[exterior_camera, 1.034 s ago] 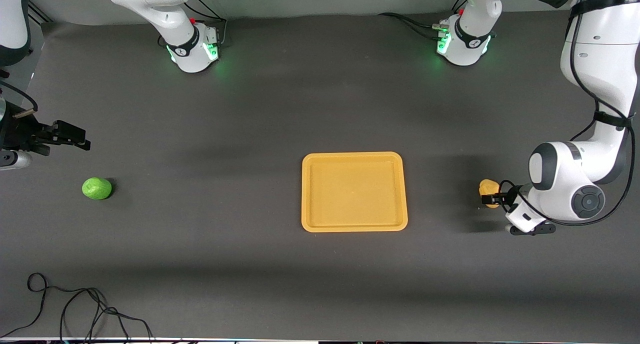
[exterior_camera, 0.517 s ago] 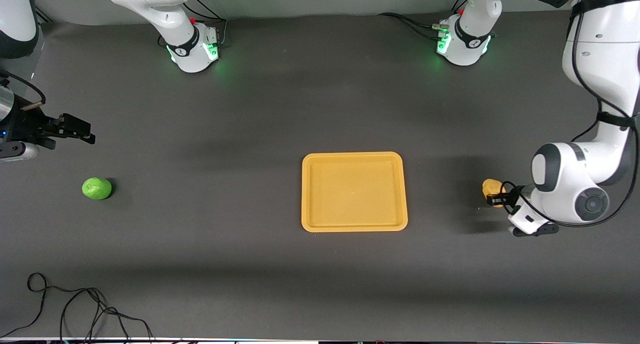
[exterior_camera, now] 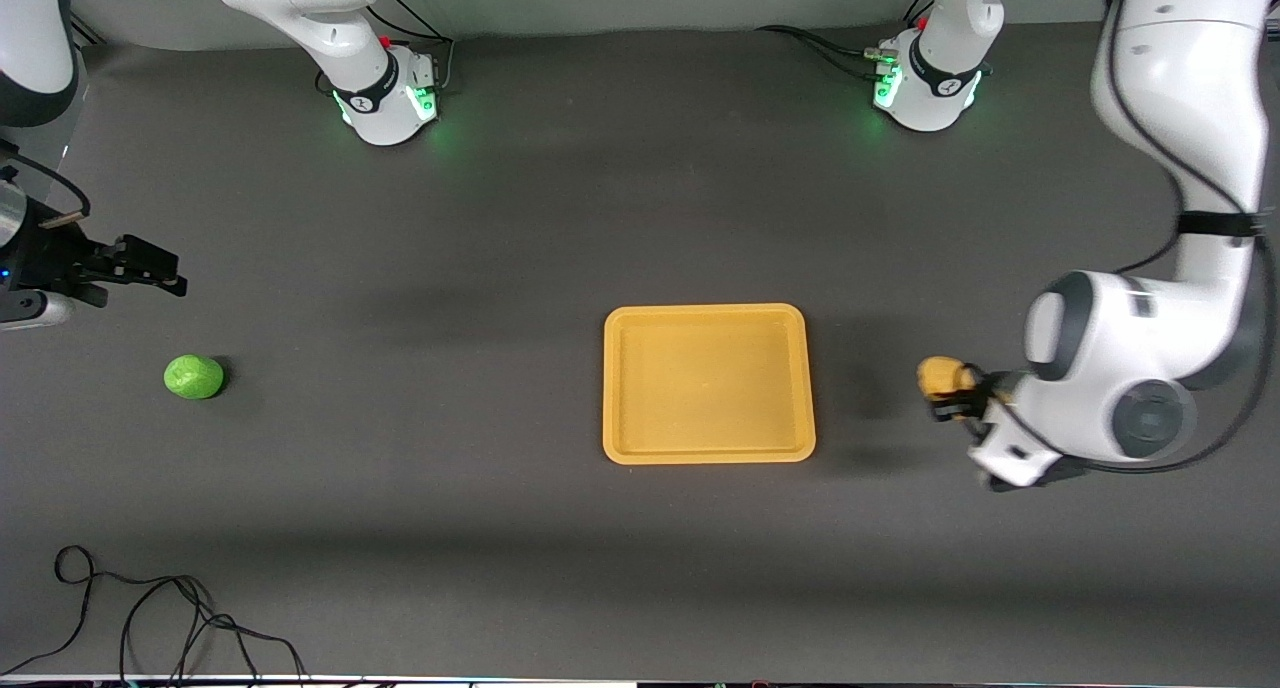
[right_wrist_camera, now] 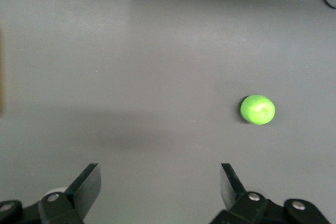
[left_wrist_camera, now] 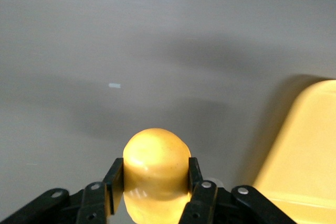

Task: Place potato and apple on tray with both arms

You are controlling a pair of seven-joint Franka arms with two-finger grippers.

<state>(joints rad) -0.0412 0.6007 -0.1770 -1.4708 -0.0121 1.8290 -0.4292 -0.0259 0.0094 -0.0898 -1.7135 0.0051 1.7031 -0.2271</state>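
The orange-yellow tray (exterior_camera: 612, 388) lies flat at the table's middle; its corner shows in the left wrist view (left_wrist_camera: 310, 145). My left gripper (exterior_camera: 945, 396) is shut on the yellow-orange potato (exterior_camera: 938, 374) and holds it above the table, between the tray and the left arm's end. In the left wrist view the potato (left_wrist_camera: 156, 169) sits clamped between both fingers, with my left gripper (left_wrist_camera: 156, 182) around it. The green apple (exterior_camera: 194, 377) rests on the table near the right arm's end. My right gripper (exterior_camera: 165, 276) hangs open and empty over the table beside the apple (right_wrist_camera: 258, 109), its own jaws (right_wrist_camera: 160, 182) wide apart.
A loose black cable (exterior_camera: 150, 618) lies on the table near the front camera at the right arm's end. The two arm bases (exterior_camera: 385, 98) (exterior_camera: 925, 88) stand at the table's back edge. Dark mat lies between the apple and the tray.
My left gripper has lifted the potato and carried it toward the tray. My right gripper has shifted only slightly and stays open. The apple and tray have not moved.
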